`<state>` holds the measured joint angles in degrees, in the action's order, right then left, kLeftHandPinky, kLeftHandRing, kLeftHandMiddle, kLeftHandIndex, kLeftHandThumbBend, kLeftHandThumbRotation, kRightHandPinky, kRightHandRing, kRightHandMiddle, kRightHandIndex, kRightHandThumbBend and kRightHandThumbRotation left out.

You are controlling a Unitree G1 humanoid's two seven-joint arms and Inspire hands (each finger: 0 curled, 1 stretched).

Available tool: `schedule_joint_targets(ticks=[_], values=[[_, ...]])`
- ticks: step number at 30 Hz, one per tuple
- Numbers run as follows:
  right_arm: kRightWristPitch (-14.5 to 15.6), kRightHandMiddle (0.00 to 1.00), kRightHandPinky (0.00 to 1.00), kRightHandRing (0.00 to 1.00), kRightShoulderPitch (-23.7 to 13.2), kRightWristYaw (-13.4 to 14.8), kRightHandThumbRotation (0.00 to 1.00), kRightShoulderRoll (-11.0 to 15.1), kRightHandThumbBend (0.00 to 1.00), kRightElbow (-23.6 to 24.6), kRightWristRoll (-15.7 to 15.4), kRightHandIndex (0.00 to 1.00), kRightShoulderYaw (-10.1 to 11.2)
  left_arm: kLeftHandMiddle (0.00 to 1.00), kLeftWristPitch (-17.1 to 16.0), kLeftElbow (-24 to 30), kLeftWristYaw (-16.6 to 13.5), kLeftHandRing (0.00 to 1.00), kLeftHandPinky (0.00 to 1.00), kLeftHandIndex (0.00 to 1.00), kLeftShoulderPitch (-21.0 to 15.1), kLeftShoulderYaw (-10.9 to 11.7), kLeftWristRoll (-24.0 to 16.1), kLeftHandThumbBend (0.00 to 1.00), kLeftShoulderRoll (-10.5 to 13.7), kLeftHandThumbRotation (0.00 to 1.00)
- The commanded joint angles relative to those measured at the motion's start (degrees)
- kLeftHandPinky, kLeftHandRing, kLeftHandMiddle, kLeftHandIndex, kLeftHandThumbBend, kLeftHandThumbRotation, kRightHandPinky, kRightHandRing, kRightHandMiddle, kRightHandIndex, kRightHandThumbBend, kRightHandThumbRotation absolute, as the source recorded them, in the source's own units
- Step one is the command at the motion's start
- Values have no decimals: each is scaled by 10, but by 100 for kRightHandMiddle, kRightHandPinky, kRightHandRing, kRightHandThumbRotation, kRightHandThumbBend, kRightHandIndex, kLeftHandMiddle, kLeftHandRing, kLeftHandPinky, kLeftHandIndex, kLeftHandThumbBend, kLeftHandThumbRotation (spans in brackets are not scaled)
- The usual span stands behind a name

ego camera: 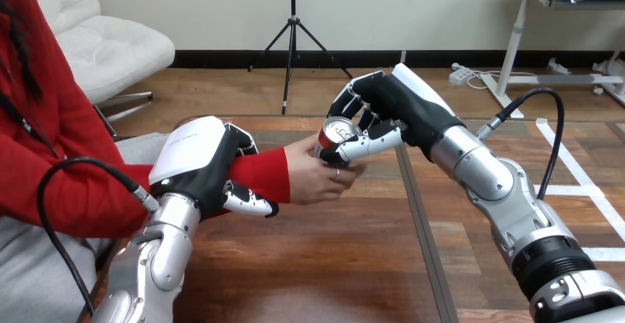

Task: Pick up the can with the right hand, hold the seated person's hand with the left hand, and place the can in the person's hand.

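Note:
A red and silver can (335,133) stands upright in the person's hand (315,175), above the middle of the wooden table. My right hand (387,113) comes in from the right and is curled round the can, thumb in front and fingers behind. The person's fingers also wrap the can's lower part. My left hand (203,164) is shut on the person's forearm (258,175) in a red sleeve, thumb on the near side and fingers on the far side.
The wooden table (332,256) stretches across the lower view, with a dark seam (420,220) running front to back. The person sits at the left side.

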<state>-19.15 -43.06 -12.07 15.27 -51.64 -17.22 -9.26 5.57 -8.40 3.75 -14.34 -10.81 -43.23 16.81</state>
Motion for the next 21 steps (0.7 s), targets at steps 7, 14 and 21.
schedule_joint_targets(ticks=[7,14,21], values=[[-8,41,29,34,-76,-4,0,-26,67,118,17,44,1,34,-38,52,-49,28,22,33,-203,-2,25,77,-53,0],[-5,40,30,34,-69,-6,0,-25,65,126,16,44,1,34,-36,53,-44,28,22,33,-202,-1,27,77,-52,0],[-5,40,30,35,-64,-6,0,-24,64,127,16,44,2,35,-37,54,-42,28,22,33,-199,1,32,76,-52,0]])
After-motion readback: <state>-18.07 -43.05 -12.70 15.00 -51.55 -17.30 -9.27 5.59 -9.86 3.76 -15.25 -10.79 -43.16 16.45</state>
